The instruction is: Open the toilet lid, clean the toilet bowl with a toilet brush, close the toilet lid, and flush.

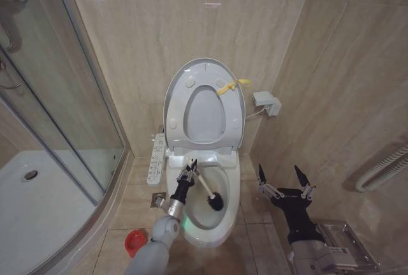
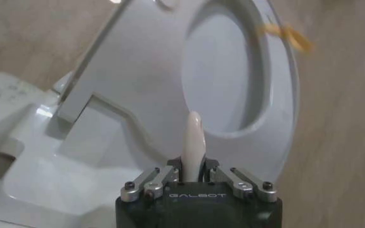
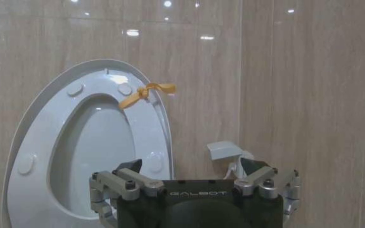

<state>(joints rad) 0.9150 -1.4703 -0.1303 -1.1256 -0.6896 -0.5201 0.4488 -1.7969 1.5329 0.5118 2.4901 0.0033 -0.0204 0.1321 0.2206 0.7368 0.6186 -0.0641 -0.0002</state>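
Head view: the left gripper (image 1: 191, 168) is clenched on the white handle of the brush (image 1: 207, 190), over the back of the bowl (image 1: 231, 189). The brush is thin and straight, its long axis slanting from the gripper down and toward the robot's right, ending in a dark round bristle head low inside the bowl. In the left wrist view the handle's pale, rounded tip (image 2: 194, 137) pokes up between the closed jaws.

The bowl is glossy white ceramic, oval, with a white button panel (image 1: 155, 158) along its left side. Behind it the lid (image 1: 182, 77) stands raised against the tiled wall, with the ring seat (image 1: 234, 118) raised against it; a yellow tag (image 1: 231, 86) is tied at the edge on the right.

The right gripper (image 1: 285, 182) hangs to the right of the bowl with its dark fingers spread wide, holding nothing. The red holder (image 1: 135, 242) sits on the tiled floor to the bowl's left, beside the glass shower wall (image 1: 57, 115).
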